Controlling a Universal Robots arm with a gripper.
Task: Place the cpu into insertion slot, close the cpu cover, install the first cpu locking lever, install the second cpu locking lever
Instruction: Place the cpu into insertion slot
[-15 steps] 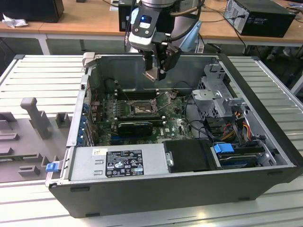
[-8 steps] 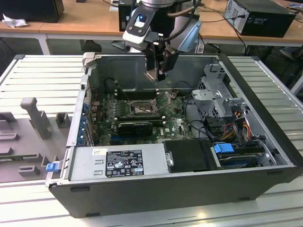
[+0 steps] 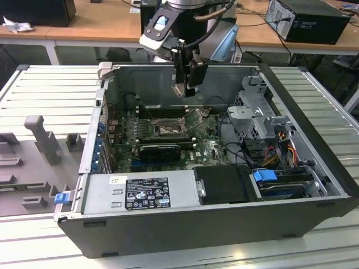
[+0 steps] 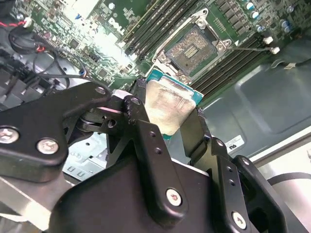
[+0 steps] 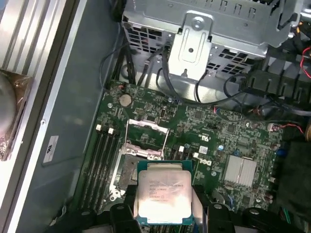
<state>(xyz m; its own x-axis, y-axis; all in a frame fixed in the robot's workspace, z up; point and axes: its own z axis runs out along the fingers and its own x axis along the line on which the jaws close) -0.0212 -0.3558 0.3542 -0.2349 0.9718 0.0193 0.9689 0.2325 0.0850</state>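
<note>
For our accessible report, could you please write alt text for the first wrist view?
The pincer holds the cpu, metal top showing, over the green motherboard, close to the open socket with its cpu cover swung open.

1 gripper (image 3: 185, 88), 1 cpu (image 5: 163, 191). 1 open PC case (image 3: 314, 129) w/ 1 motherboard (image 5: 218, 126), 1 socket (image 4: 194, 46), 1 cpu cover (image 5: 147, 124), 1 coin cell (image 5: 126, 100), 1 silver heatsink (image 5: 240, 172), 1 PSU (image 3: 140, 193). 2 blue tabs (image 3: 63, 197): near left and near right in the exterior view.
</note>
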